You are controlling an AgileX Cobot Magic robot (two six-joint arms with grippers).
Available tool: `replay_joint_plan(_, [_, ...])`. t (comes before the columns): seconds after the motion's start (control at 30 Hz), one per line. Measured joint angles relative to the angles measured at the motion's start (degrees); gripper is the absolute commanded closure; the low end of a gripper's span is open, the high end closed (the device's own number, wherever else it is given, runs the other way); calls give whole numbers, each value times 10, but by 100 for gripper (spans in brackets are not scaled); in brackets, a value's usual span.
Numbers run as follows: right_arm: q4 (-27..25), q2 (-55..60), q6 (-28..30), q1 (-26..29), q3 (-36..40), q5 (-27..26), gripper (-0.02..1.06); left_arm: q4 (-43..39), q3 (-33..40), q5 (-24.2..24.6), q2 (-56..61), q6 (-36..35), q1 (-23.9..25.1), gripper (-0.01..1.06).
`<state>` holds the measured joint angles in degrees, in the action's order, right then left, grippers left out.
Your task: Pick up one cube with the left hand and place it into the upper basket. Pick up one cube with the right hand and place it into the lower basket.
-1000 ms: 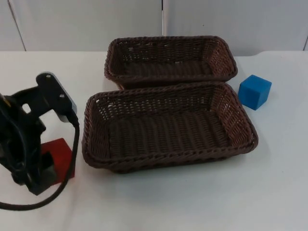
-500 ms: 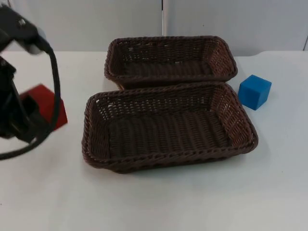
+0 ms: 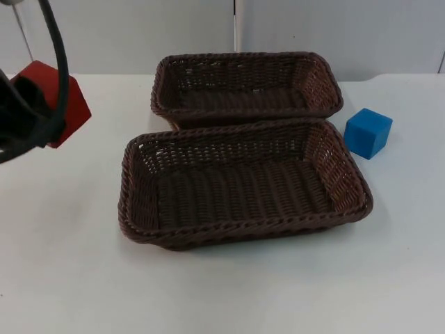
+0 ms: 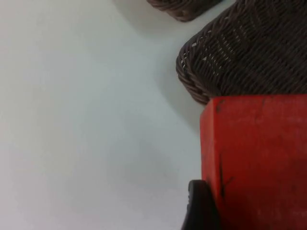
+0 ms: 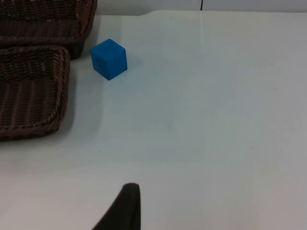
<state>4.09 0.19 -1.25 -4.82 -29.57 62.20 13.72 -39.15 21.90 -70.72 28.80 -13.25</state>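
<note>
Left gripper [image 3: 31, 104] is up off the table [image 3: 229, 292], pinching the red cube [image 3: 66, 104] between its fingers, out to the left of the upper basket [image 3: 247, 87] and apart from it. From the left wrist camera the red cube [image 4: 256, 163] sits tight against a black fingertip [image 4: 201, 206], and past the cube there's a rounded corner of the lower basket [image 4: 240, 57] with a sliver of the upper basket [image 4: 182, 7] beyond it

Lower basket [image 3: 243, 184] sits directly in front of the upper basket, the two rims touching or all but touching along their long sides. Both are dark brown wicker, rectangular, nothing inside either one

Blue cube [image 3: 368, 132] is on the table just right of the lower basket's far right corner, near the upper basket's right end, touching neither. It sits turned a bit, one corner toward the baskets

Right arm is waiting. Its wrist camera sees the blue cube [image 5: 109, 59] well ahead of a single black fingertip [image 5: 125, 208], with the ends of the upper basket [image 5: 48, 21] and lower basket [image 5: 31, 91] alongside. Right gripper: it's spread wide, with only that one fingertip in view

Grey partition wall [image 3: 139, 35] runs behind the upper basket
</note>
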Motion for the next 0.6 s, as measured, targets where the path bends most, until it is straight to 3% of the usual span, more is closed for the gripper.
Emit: replay_joint_plan(0.6, [0,0,0,0,0,0,-1,70,0,-35,0,-6,0,105])
